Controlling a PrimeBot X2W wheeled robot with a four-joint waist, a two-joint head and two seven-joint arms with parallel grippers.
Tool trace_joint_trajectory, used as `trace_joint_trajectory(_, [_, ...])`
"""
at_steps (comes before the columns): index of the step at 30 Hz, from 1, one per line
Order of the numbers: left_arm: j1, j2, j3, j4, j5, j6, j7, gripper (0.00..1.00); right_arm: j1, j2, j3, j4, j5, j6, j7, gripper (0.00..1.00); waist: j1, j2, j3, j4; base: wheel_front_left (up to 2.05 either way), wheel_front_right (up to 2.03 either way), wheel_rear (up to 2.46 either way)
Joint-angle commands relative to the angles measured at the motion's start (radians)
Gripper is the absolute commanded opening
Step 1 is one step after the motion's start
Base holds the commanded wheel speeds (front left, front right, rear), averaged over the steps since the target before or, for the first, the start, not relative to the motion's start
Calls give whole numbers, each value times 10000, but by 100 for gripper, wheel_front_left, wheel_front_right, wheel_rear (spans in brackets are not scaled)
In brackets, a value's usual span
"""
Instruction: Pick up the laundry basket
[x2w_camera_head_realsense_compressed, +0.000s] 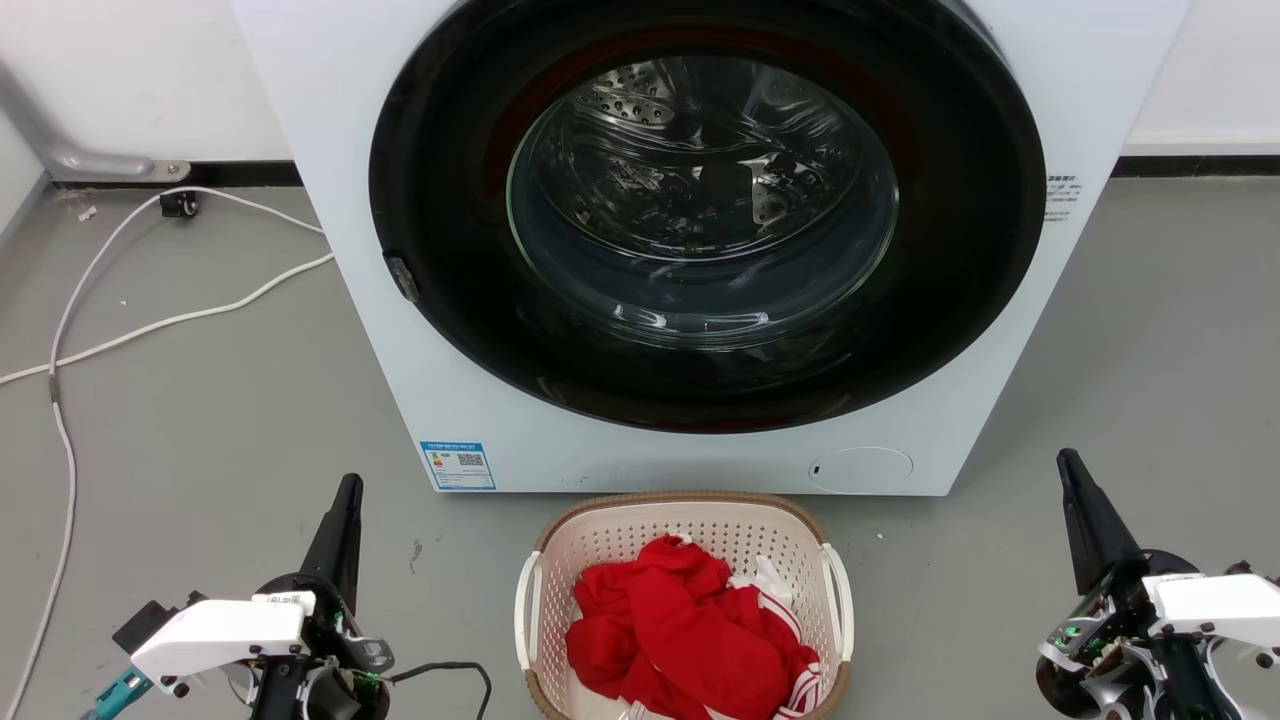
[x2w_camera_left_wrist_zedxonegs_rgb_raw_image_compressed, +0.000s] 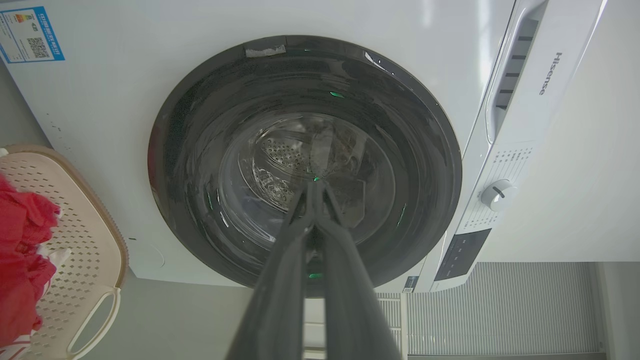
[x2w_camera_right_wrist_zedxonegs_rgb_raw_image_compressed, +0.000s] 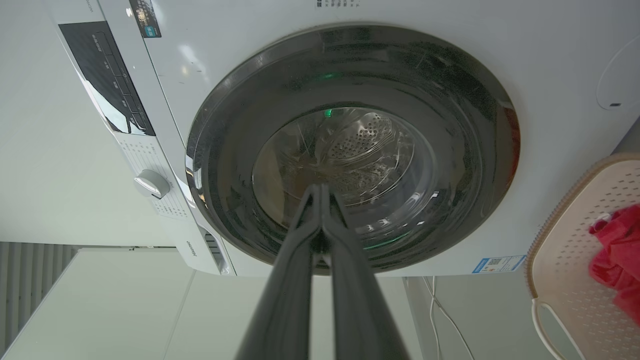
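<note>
The laundry basket (x2w_camera_head_realsense_compressed: 610, 535), cream with perforated walls, a brown rim and white side handles, stands on the floor in front of the washer, holding red and white clothes (x2w_camera_head_realsense_compressed: 680, 630). My left gripper (x2w_camera_head_realsense_compressed: 348, 490) is shut, well to the basket's left, empty. My right gripper (x2w_camera_head_realsense_compressed: 1068, 462) is shut too, far to the basket's right, holding nothing. In the left wrist view the basket (x2w_camera_left_wrist_zedxonegs_rgb_raw_image_compressed: 90, 250) sits at the left edge, and the left gripper (x2w_camera_left_wrist_zedxonegs_rgb_raw_image_compressed: 315, 186) points at the washer door. The right wrist view has the basket (x2w_camera_right_wrist_zedxonegs_rgb_raw_image_compressed: 565, 280) at the right edge, with the right gripper (x2w_camera_right_wrist_zedxonegs_rgb_raw_image_compressed: 319, 189) aimed at the door.
A white front-loading washer (x2w_camera_head_realsense_compressed: 330, 150) with a closed dark glass door (x2w_camera_head_realsense_compressed: 700, 210) stands right behind the basket. White cables (x2w_camera_head_realsense_compressed: 130, 330) trail over the grey floor at the left. Bare floor lies on both sides of the basket.
</note>
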Motion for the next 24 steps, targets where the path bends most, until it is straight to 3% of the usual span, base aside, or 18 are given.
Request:
trace_joint_trajectory(1, [-80, -4, 18, 5, 70, -32, 66, 0, -112, 20, -22, 13, -81, 0, 14, 0, 0, 0, 0, 0, 0, 0, 0])
trace_joint_trajectory(24, [-85, -39, 72, 9, 94, -32, 83, 0, -118, 50, -58, 16, -96, 0, 44, 0, 0, 0, 0, 0, 0, 0, 0])
